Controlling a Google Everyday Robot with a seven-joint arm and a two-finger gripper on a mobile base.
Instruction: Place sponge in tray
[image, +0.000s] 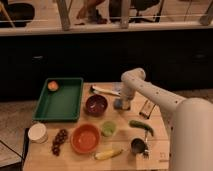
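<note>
Blue-grey and flat, the sponge (120, 104) lies mid-frame on the counter (160, 150), right of a dark bowl (96, 104). The pincer (125, 102) hangs right at it; whether it grips, I cannot tell. A good grasp takes the short sides squarely, lifts clear of the bowl, then carries to the tray (60, 100), centre left.

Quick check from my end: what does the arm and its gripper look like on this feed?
The arm is smooth, glossy white, built of thick rounded tubular segments with a bulbous elbow joint; no loose cables show. It widens into a large white shell at lower right. The gripper, over the sponge on the table, looks darker grey.
</note>
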